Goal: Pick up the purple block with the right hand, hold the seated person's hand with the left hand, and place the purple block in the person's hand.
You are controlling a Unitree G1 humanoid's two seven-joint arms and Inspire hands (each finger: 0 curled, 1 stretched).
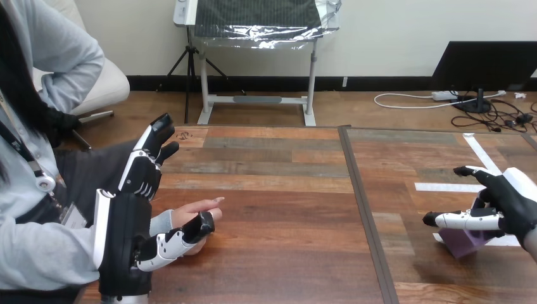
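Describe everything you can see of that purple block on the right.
The purple block is a pale lilac, matte piece with flat faces. It sits on the wooden table beside white tape, partly hidden under the right hand, whose nearly closed fingers reach over it; contact cannot be told.

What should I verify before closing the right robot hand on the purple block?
1. Purple block on the table, just below the right robot hand: ok.
2. Right robot hand open, ready to grasp: not ok; fingers nearly closed.
3. Person's hand lying on the table at the left: ok.
4. Left robot hand gripping the person's hand: not ok; fingers straight, thumb only lies over it.
5. Person's palm facing up: cannot tell.
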